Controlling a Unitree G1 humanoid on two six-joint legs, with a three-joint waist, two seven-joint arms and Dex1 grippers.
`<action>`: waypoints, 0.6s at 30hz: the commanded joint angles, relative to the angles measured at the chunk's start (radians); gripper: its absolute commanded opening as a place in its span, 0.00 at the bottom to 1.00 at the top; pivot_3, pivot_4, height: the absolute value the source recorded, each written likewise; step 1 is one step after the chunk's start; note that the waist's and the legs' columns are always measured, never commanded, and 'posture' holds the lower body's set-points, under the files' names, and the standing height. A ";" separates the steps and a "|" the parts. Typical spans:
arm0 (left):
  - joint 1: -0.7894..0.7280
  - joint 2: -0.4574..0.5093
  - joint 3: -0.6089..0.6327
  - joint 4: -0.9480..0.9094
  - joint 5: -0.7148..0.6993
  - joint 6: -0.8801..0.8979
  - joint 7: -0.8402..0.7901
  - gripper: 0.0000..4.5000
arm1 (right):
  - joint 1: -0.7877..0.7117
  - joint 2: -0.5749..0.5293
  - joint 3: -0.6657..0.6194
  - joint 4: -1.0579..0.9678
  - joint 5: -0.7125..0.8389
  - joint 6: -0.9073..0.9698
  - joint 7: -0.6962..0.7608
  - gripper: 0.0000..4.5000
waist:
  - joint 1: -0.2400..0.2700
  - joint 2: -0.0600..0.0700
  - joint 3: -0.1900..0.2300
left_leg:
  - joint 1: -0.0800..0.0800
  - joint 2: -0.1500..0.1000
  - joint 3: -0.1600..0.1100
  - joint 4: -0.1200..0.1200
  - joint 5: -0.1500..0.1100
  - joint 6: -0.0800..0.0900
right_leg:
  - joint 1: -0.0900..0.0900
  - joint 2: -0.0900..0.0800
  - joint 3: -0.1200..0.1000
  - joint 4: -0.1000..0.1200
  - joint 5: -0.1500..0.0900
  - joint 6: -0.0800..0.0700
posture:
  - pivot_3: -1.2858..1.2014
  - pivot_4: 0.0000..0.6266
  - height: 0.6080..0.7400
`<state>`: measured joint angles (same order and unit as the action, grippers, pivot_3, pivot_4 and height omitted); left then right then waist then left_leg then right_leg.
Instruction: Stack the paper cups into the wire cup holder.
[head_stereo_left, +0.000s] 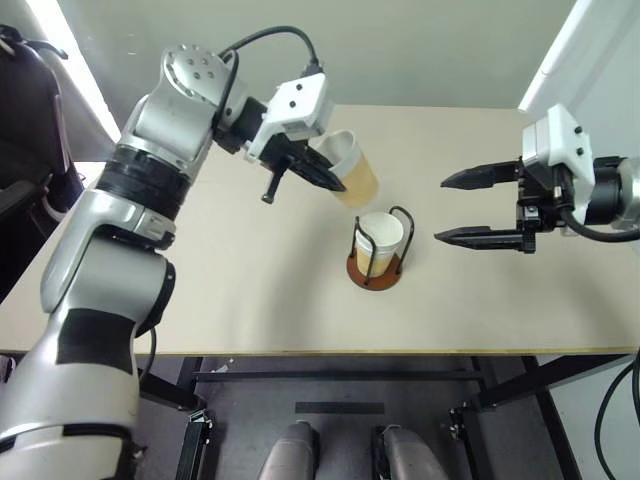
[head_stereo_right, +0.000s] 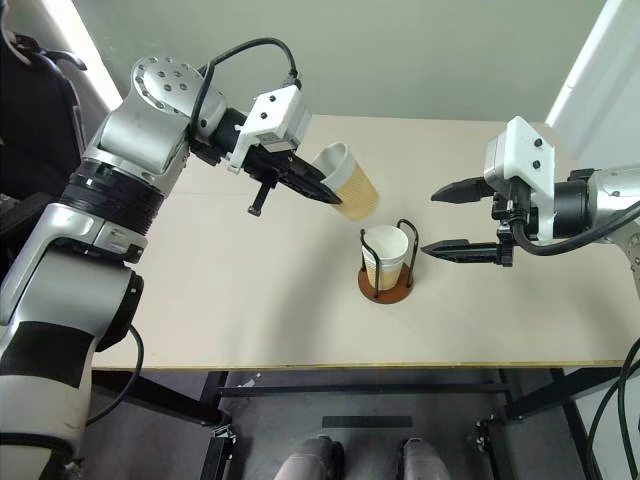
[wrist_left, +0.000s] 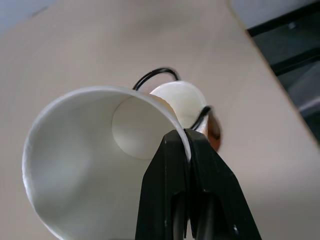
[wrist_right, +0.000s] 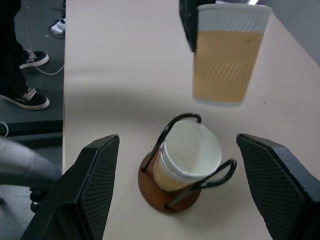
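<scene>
Left wrist view: left fingers (wrist_left: 187, 145) pinching paper cup (wrist_left: 90, 165) rim; right wrist view: right fingers (head_stereo_left: 460, 207) spread.

No text, label or number can be read anywhere (cups included).

Bare pale wooden desk (head_stereo_left: 200, 300) lies all round the black-wire, brown-based cup holder (head_stereo_left: 377, 262), whose seated tan paper cup (head_stereo_left: 381, 240) blocks its middle.
</scene>
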<state>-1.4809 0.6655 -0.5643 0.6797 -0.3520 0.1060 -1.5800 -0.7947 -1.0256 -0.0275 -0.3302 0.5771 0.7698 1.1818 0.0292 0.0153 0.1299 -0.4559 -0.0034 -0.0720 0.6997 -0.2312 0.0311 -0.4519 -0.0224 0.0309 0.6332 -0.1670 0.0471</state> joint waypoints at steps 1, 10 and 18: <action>-0.036 -0.010 0.004 -0.021 -0.054 0.038 -0.034 0.00 | -0.011 -0.008 -0.028 -0.025 0.009 -0.006 -0.016 0.84 | 0.005 0.000 0.000 | 0.000 0.000 -0.001 0.001 0.000 0.000 | 0.000 -0.001 0.001 0.000 0.000 0.000 | 0.52 0.24 1.00; -0.035 -0.027 -0.043 -0.019 -0.070 0.027 -0.034 0.00 | 0.029 -0.019 -0.041 -0.051 0.005 -0.010 -0.032 0.84 | 0.001 0.000 0.000 | 0.000 0.000 -0.001 0.000 0.000 -0.001 | 0.001 -0.001 0.002 -0.003 0.000 0.001 | 0.52 0.24 1.00; -0.036 -0.062 -0.061 0.036 -0.027 -0.051 -0.034 0.00 | 0.047 -0.019 -0.052 -0.071 0.015 -0.004 -0.056 0.84 | 0.003 0.000 0.000 | 0.000 0.000 -0.001 0.000 0.000 0.000 | 0.002 -0.001 0.001 -0.004 0.000 0.002 | 0.52 0.24 1.00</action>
<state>-1.4820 0.6052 -0.6337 0.7170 -0.3829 0.0807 -1.5804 -0.7482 -1.0290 -0.0318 -0.3757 0.5809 0.7695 1.1372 0.0325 0.0157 0.1301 -0.4563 -0.0030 -0.0729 0.6995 -0.2312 0.0309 -0.4500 -0.0234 0.0321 0.6287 -0.1666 0.0491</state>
